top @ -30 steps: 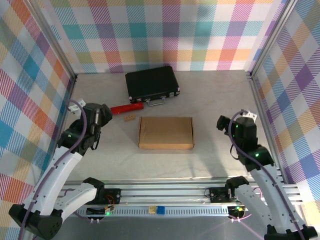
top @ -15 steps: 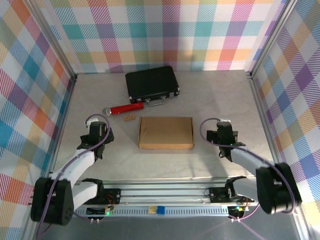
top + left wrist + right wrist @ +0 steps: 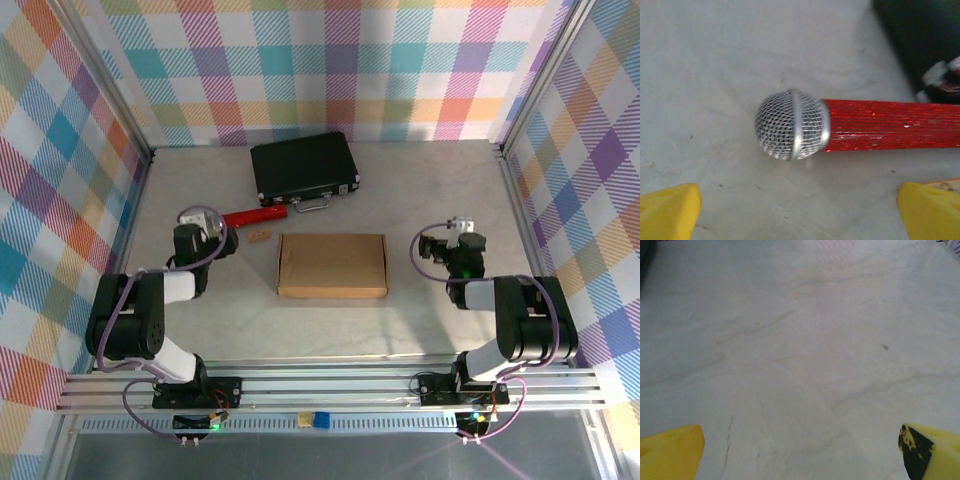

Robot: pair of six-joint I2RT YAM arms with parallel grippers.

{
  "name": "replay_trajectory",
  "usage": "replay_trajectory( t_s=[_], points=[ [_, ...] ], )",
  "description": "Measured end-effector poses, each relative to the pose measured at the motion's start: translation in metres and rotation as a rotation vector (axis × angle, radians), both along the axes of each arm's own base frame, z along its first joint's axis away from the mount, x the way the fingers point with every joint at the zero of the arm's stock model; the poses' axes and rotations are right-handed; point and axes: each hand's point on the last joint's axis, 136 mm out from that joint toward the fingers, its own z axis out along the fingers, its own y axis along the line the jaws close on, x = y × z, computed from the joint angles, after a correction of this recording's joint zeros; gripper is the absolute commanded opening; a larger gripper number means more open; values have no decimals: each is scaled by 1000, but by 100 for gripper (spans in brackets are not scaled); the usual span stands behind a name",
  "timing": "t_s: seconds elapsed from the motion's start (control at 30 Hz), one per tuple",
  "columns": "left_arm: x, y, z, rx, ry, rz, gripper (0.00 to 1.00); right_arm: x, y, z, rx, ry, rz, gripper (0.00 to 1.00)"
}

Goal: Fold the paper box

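While both arms sit folded low at the near edge of the table (image 3: 430, 190), neither is doing any work on the box. The left gripper (image 3: 800, 215) has its yellow fingers spread wide and empty. It points at the mesh head of a red microphone (image 3: 860, 125), close in front of it but apart. The right gripper (image 3: 800, 450) is just as wide apart and empty, with bare tabletop under it.

Between the two, at the middle of the table and well clear of each, lies the paper box (image 3: 332, 265). It is plain brown cardboard, a shallow flat rectangle with a crease running along near its left short edge. No flap stands up. I cannot tell whether the flaps are tucked in.

To my eye no fold is in hand right now. Any next fold calls for both grippers to come inward, one pinning the sheet while the other lifts a flap along its crease.

Just left of the box sits a small tan scrap (image 3: 259, 236), and farthest back a black case (image 3: 303, 167).
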Motion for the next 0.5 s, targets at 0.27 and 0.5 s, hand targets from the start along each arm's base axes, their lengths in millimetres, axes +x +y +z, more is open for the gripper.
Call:
replay_trajectory(
  t_s=[0.27, 0.5],
  points=[
    [-6, -9, -12, 49, -17, -9, 100, 21, 11, 18, 13, -46, 48, 99],
    [9, -14, 8, 71, -78, -22, 100, 26, 12, 23, 16, -55, 54, 99]
  ],
)
